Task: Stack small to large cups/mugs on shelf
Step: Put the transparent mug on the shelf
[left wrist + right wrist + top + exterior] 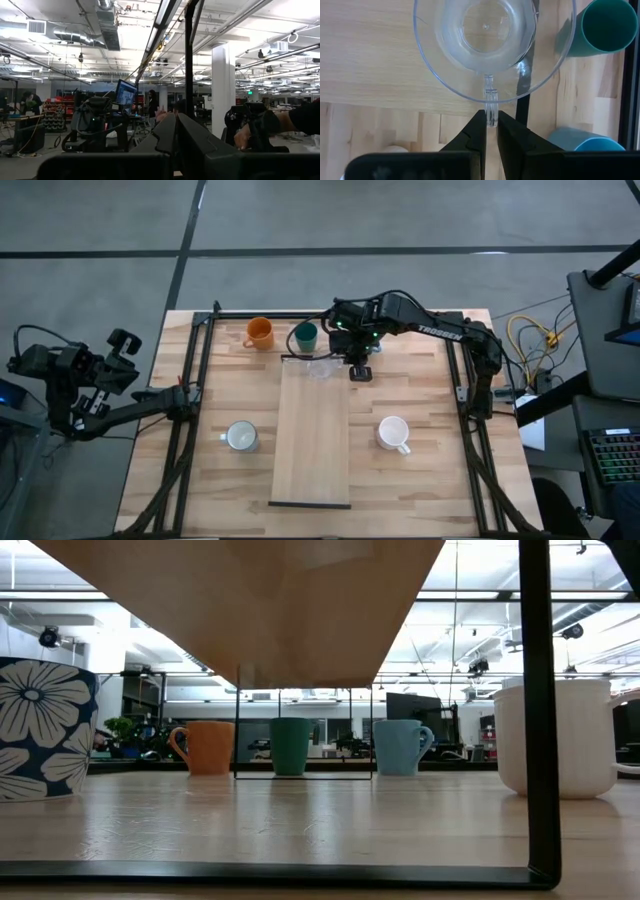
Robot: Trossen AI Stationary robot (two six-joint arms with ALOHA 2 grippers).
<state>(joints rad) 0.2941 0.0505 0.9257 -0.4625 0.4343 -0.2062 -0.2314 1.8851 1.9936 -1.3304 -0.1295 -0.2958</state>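
Nearest on the planked table (420,490), the flowered mug (241,437) stands left of the shelf (312,445) and the white mug (394,434) right of it. Farther along, the right gripper (490,120) pinches the handle of the clear glass (487,40), which sits over the shelf's far end. Behind stand the orange mug (259,333), the dark green cup (305,336) and the light blue mug (401,747). Off the table's left edge, the left gripper (174,131) waits with fingers pressed together, holding nothing.
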